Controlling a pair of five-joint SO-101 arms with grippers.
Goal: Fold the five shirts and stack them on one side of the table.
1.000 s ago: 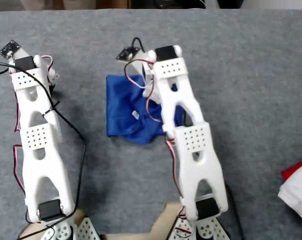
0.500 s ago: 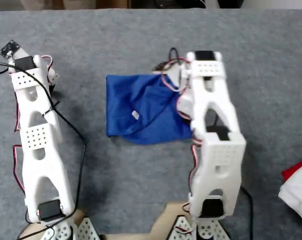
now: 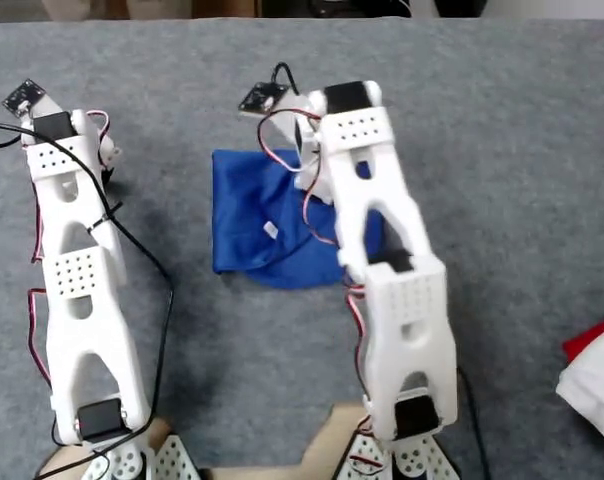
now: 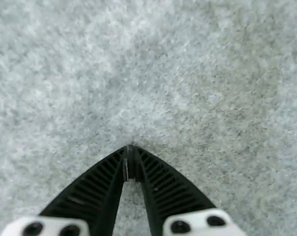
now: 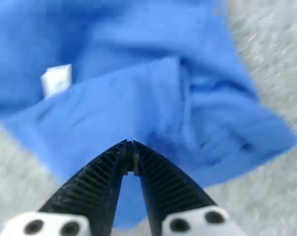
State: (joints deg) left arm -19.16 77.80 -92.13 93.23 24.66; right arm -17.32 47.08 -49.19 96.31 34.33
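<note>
A crumpled blue shirt [image 3: 254, 225] with a small white tag [image 3: 271, 231] lies in the middle of the grey table [image 3: 502, 150]. My right arm [image 3: 367, 190] stretches over the shirt's right part and hides it. In the right wrist view my right gripper [image 5: 130, 158] is shut just above the blue shirt [image 5: 138, 98], with no cloth seen between its fingers. My left arm [image 3: 67, 220] lies along the table's left side. Its left gripper [image 4: 130, 155] is shut over bare grey cloth, well apart from the shirt.
At the table's right edge lies white cloth [image 3: 594, 385] with red cloth [image 3: 590, 340] beside it. Open grey surface lies behind the blue shirt and between the right arm and that pile. Cables hang along both arms.
My right arm swung right off the shirt half a second ago and has now swung back left over it. The shirt's right side was spread wider meanwhile. The left arm kept still.
</note>
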